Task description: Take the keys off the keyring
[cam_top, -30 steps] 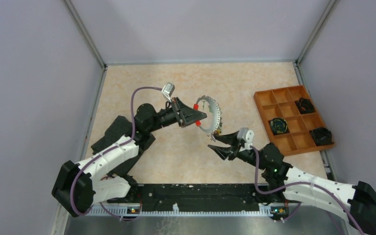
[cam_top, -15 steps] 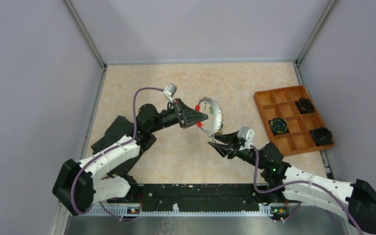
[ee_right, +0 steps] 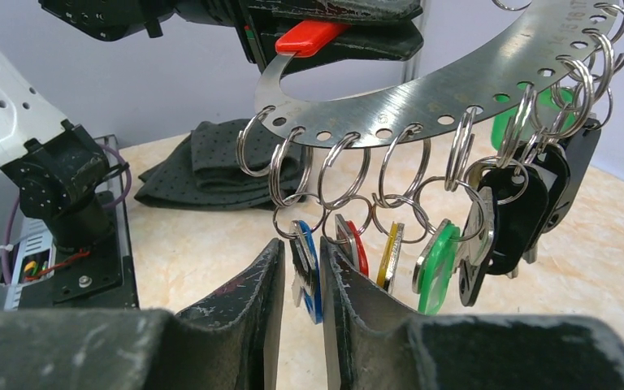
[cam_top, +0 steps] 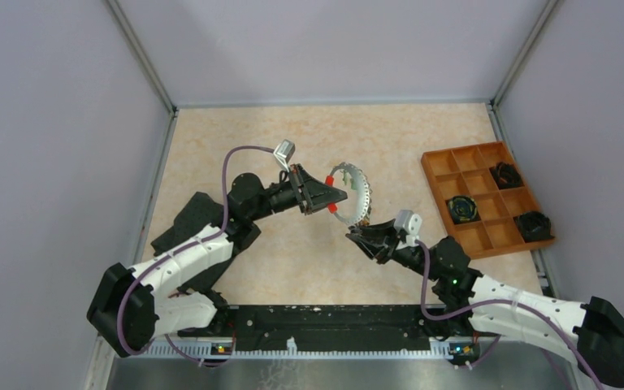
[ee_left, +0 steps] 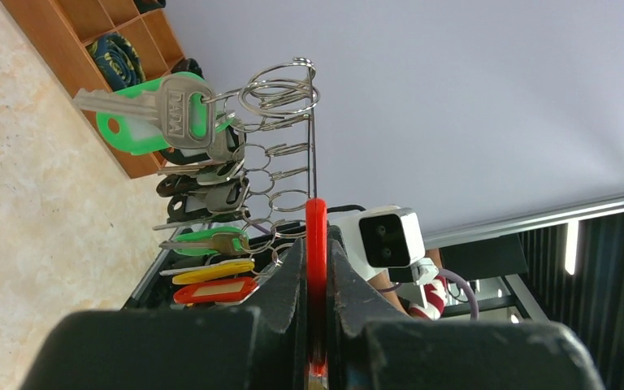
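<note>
Left gripper (ee_left: 315,248) pinches keyring (ee_right: 455,88) red sleeve. Right gripper (ee_right: 301,250), 6 o'clock of ring, flanks blue key (ee_right: 310,286); pinch unclear. Next: clamp key, work it off ring.

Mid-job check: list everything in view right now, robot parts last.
keyring: one, grey metal with a red sleeve, held up above the table
keys: several, exact count unclear; green, black, blue, red and yellow heads; hanging from the keyring
tray: one, orange, compartmented, right side of the table
coiled objects: three, black, each in its own tray compartment
table: one, beige
left gripper: one, black, shut on the red sleeve
right gripper: one, black, jaws on either side of the blue-headed key; contact unclear
</note>
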Motion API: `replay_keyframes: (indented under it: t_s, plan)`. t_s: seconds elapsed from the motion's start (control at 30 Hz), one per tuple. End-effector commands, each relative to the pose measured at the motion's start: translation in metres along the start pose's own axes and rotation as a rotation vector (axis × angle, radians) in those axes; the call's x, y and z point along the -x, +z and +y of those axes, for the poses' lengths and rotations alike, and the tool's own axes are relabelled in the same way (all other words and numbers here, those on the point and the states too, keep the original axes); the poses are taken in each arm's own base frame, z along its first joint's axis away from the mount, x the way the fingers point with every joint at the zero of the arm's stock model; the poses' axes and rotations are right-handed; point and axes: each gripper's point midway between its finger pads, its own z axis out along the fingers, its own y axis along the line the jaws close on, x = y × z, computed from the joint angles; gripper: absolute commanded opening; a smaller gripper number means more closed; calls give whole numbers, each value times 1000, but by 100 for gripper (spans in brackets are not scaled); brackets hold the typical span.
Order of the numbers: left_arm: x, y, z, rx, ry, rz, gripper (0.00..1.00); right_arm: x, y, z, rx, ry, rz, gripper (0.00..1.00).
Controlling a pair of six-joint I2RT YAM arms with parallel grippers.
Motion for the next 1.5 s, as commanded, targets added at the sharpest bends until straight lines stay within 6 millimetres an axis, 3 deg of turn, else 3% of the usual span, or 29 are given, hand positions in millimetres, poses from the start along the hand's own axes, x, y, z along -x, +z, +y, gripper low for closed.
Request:
replay_keyframes:
  t_s: [0.0,0.47,0.67,0.77,1.2,1.47]
  plan:
    - [1,1,-24,-86,26,-6,0,40,10,7,34,6,-107,21]
    - [0,2,-17,-76,15,-2,0,40,11,10,47,34,-97,20]
    - [0,2,-15,-74,22,-7,0,29,10,8,31,49,-39,5]
    - [1,1,-14,-72,34,-18,0,24,8,8,27,62,-14,3]
    - [-1,3,-11,-80,66,-2,0,18,2,8,14,89,19,4]
    - [-3,3,-11,-81,60,8,0,19,2,10,26,90,14,13]
